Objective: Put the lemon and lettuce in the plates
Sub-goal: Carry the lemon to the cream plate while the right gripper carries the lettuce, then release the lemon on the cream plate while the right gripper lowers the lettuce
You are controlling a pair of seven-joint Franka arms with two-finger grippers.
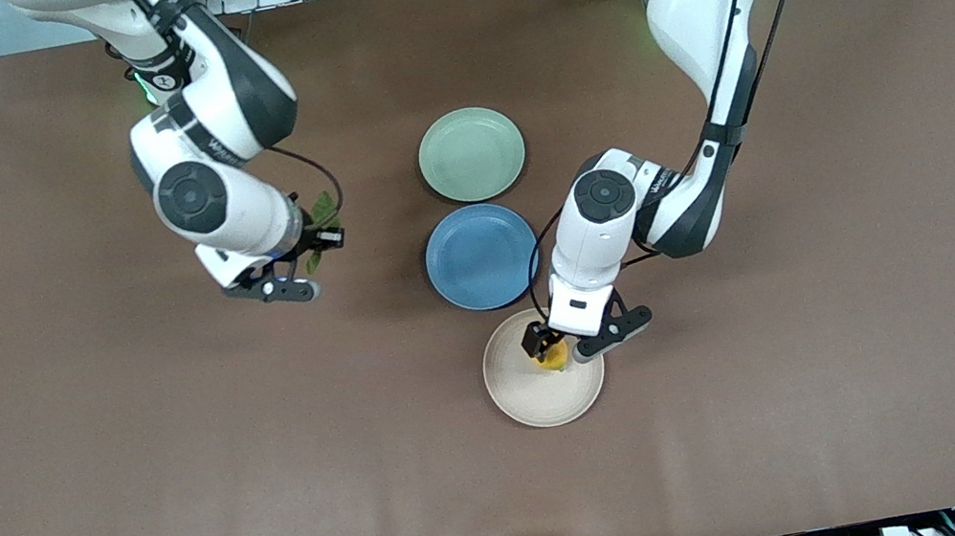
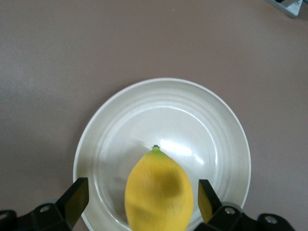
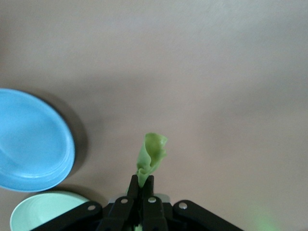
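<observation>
Left gripper (image 1: pixel 562 353) sits over the beige plate (image 1: pixel 523 396), fingers (image 2: pixel 74 199) spread wide with clear gaps either side of the lemon (image 2: pixel 159 192). Lemon looks released into the plate, near the rim closest to the blue plate (image 1: pixel 481 258); actual contact with the dish can't be confirmed. To finish cleanly: lift straight up, no sideways drift, so the fingers don't nudge it and set it rolling. Its long axis runs along the gap between the fingers, pointed green-tipped end toward the plate's centre.

Right gripper (image 1: pixel 309 248) hangs over bare surface (image 1: pixel 76 422) toward the right arm's end, fingers clamped on the lettuce (image 3: pixel 151 156). Leaf sticks out lengthwise from the fingertips. It needs carrying over the pale green plate (image 1: pixel 471 154).
</observation>
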